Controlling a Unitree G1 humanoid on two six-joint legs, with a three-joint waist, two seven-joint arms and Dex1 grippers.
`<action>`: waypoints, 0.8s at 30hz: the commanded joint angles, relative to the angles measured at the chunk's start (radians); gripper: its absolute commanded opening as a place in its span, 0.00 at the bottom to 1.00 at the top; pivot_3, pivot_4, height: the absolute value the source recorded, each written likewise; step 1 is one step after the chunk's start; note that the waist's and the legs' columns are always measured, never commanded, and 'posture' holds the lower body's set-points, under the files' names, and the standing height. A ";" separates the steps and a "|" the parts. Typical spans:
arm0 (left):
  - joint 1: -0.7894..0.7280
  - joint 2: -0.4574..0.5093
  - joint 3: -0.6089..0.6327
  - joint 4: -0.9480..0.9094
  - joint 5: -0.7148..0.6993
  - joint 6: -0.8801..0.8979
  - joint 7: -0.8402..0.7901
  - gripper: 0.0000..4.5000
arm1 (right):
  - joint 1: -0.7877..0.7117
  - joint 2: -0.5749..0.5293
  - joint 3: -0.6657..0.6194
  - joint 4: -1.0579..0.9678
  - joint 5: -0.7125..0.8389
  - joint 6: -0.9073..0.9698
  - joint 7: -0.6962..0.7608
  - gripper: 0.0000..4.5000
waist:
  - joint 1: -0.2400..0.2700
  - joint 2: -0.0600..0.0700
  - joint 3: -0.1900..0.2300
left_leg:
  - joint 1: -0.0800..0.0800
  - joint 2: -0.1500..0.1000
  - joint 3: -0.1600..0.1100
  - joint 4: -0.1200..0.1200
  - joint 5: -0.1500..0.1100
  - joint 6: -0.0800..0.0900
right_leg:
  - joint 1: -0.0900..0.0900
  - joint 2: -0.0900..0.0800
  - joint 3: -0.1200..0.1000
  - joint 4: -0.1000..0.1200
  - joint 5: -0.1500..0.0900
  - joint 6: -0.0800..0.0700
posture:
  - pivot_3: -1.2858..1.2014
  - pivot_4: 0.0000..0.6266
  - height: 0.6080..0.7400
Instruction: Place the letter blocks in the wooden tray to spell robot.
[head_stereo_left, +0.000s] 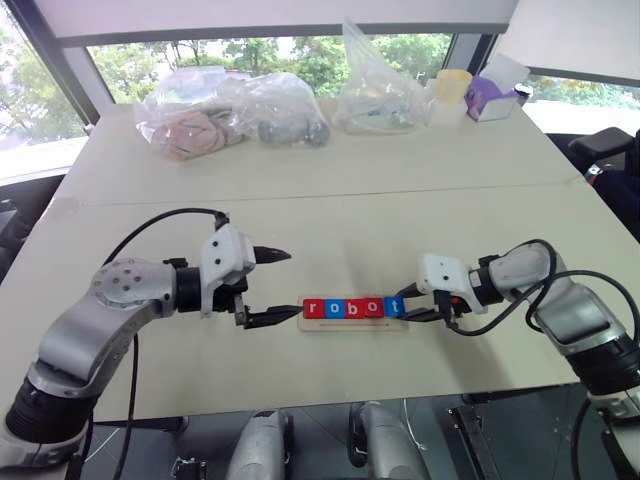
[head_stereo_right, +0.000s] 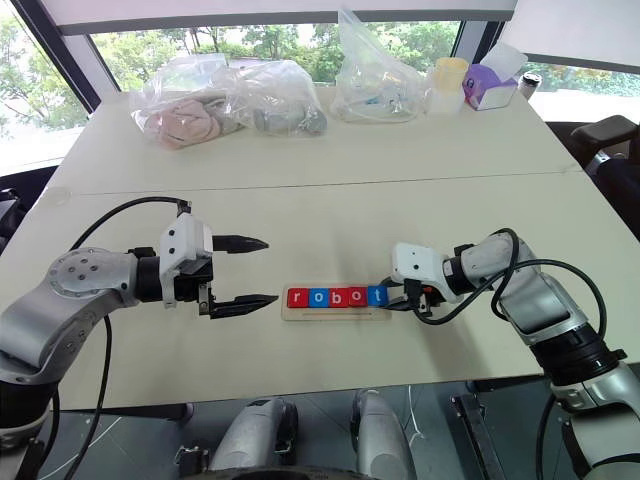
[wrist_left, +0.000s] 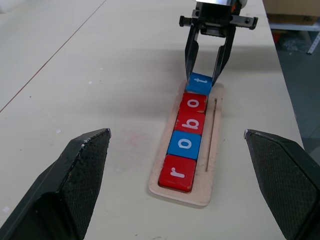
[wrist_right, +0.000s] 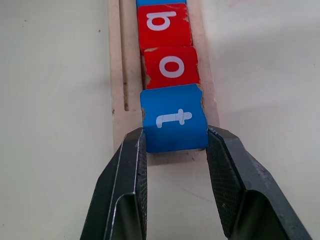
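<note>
Right gripper (wrist_right: 175, 142) pinches the blue t block (wrist_right: 173, 119), last of 5 letter blocks (wrist_left: 188, 132), at the wooden tray (wrist_left: 214, 145) end.
Final seating step, by my judgement; next move calls for release and clear withdrawal. Tray's long axis runs between both grippers, reading r-o-b-o-t toward the right. Left gripper (head_stereo_left: 268, 288) stands spread, beside the r end.

Head views overhead; wrist views face tray (wrist_left: 212, 145) ends

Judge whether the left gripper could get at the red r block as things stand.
Probably yes: the left gripper hangs open just beside the tray's near end, where the r block lies uncovered, with bare table between them.
</note>
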 joint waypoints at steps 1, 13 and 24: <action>-0.006 0.005 0.016 -0.033 -0.008 -0.005 0.006 1.00 | -0.020 -0.007 -0.010 -0.003 -0.009 -0.017 0.007 0.24 | 0.000 0.000 0.000 | 0.000 0.000 0.000 0.000 0.000 0.000 | 0.000 0.000 0.000 0.000 0.000 0.000 | 0.52 0.24 1.00; -0.012 0.000 0.008 -0.029 -0.005 -0.009 0.006 1.00 | -0.020 -0.005 -0.016 -0.015 -0.009 -0.004 0.012 0.24 | 0.000 0.000 0.000 | 0.000 0.000 0.000 0.000 0.000 0.000 | 0.000 0.000 0.000 0.000 0.000 0.000 | 0.52 0.24 1.00; -0.010 -0.002 0.006 -0.026 -0.005 -0.010 0.012 1.00 | -0.048 0.002 -0.041 -0.045 0.024 0.056 0.004 0.98 | 0.000 0.000 0.000 | 0.000 0.000 0.000 0.000 0.000 0.000 | 0.000 0.000 0.000 0.000 0.000 0.000 | 0.52 0.24 1.00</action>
